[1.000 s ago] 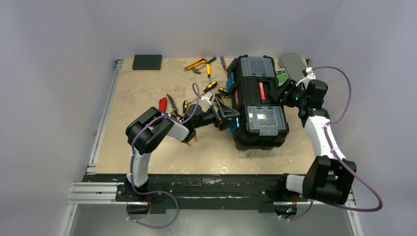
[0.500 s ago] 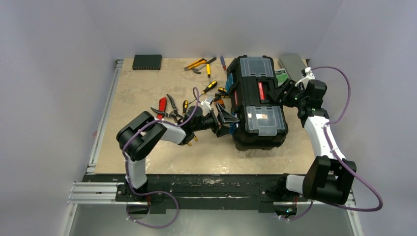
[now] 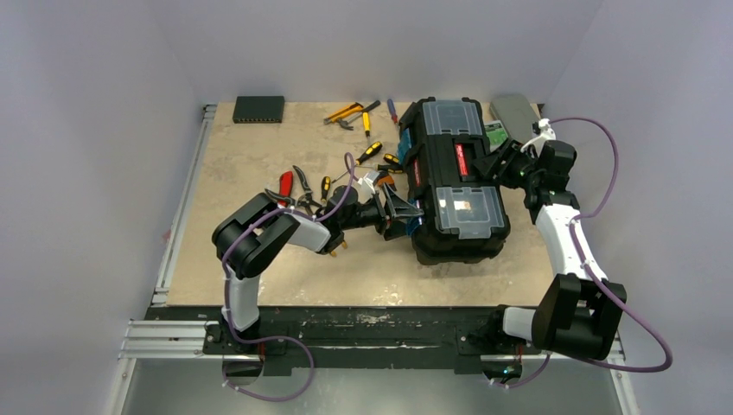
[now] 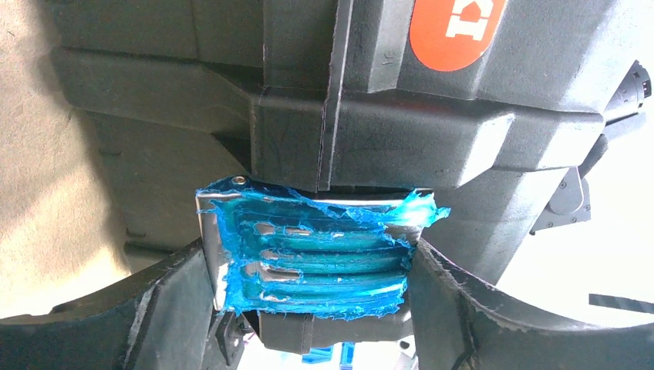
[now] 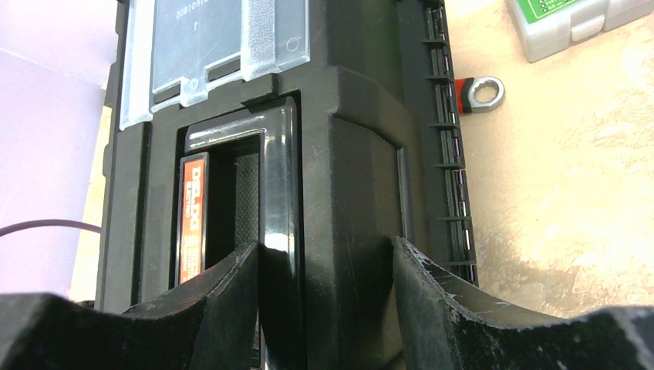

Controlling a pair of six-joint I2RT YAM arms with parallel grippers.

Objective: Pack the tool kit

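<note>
Toward 3 o'clock on the desk (image 3: 251,156) lies the closed black toolbox (image 3: 454,186). Left fingers (image 4: 154,316) pinch the blue latch (image 4: 308,262) on its 9 o'clock side; right fingers (image 5: 439,308) clamp the lid ridge (image 5: 347,193) and the handle (image 5: 279,177).

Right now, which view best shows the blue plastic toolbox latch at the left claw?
Left wrist: the blue plastic latch fills the middle, ridges clear. From above, the left claw mostly hides it; right wrist shows none.

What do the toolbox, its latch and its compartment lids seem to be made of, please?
Toolbox: matte black moulded plastic, with seam lines. Latch: probably shiny metal under torn blue film; silver edges show. Lids: clear glossy plastic; see-through.
</note>
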